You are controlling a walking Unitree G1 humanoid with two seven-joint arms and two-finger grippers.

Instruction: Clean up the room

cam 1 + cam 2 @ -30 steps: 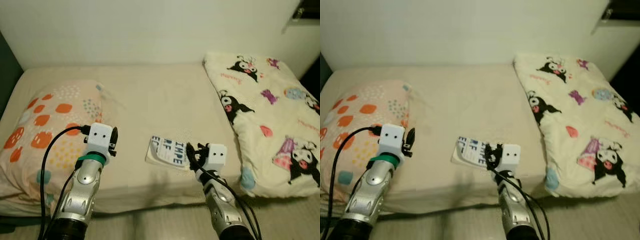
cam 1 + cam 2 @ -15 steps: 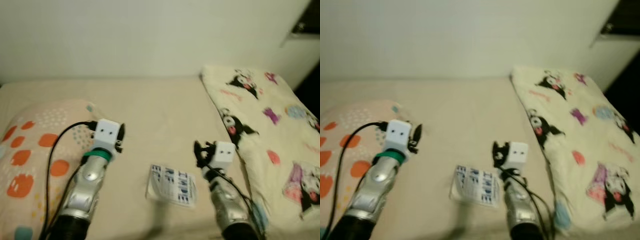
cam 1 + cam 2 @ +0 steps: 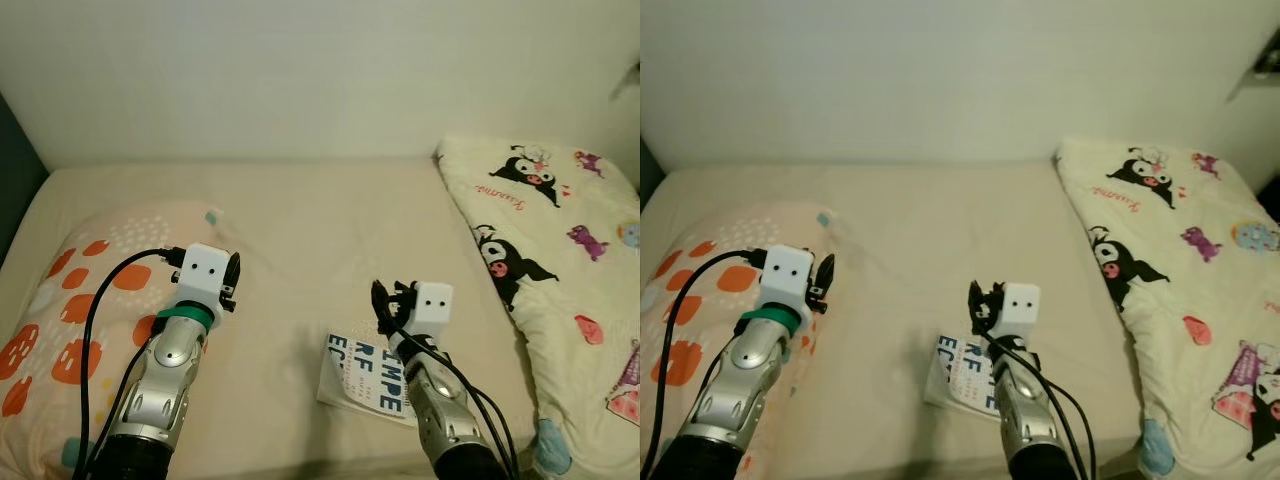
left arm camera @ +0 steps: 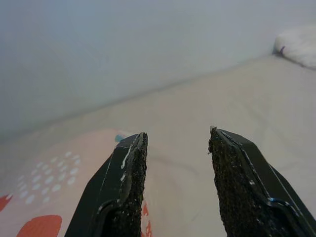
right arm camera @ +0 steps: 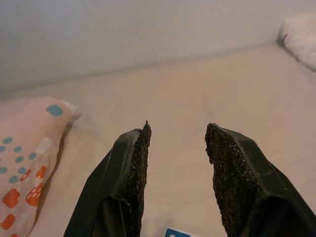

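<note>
- Two end effectors hover over the bed (image 3: 300,220), both spread wide and holding nothing.
- Left end effector (image 4: 175,143) is above the orange-spotted pillow's (image 3: 80,300) edge.
- Right end effector (image 5: 177,133) is just above a blue-lettered booklet (image 3: 362,378) lying flat near the bed's front edge.
- A cartoon-print blanket (image 3: 560,260) lies to the right.

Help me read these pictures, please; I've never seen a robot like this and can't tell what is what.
The two wide pictures come from a camera on the robot's head, looking down at a bed. The silver arms are its own. The left gripper hangs over an orange-spotted pillow, and the right gripper is above a white booklet with blue letters lying on the sheet. A cartoon-print blanket lies on the right. The two close pictures come from wrist cameras looking along each gripper's black fingers. Both grippers are open and hold nothing.
</note>
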